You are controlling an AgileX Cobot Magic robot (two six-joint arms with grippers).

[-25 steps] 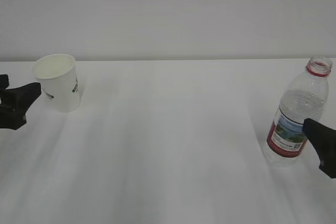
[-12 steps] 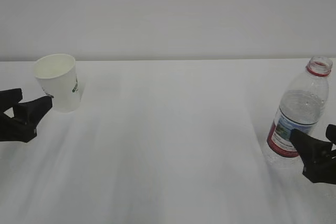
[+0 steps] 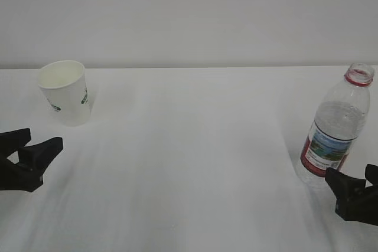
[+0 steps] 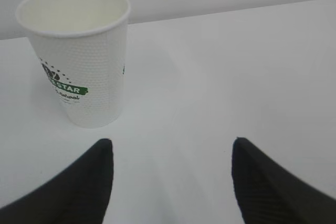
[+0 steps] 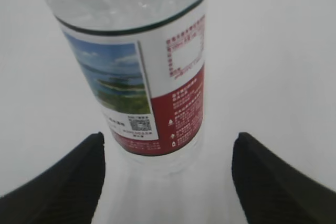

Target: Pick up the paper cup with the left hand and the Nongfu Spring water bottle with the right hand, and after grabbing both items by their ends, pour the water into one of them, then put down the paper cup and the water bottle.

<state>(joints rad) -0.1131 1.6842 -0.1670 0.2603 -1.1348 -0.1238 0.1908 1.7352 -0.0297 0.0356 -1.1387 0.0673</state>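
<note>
Both tools stand wide and empty. The cup point(image 4: 79, 56) stands upright on the bench point(image 3: 189, 163), ahead of the left tool point(image 3: 26, 151). The bottle point(image 5: 134, 61) stands before the right tool point(image 3: 354, 190). Each should centre low, then close gently.

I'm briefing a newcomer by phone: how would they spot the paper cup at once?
Start at the white table and look to its far left, near the wall. The paper cup stands upright there, white, open-topped, with a small green logo; unlike the clear, red-labelled water bottle at far right, it is short and opaque.
</note>
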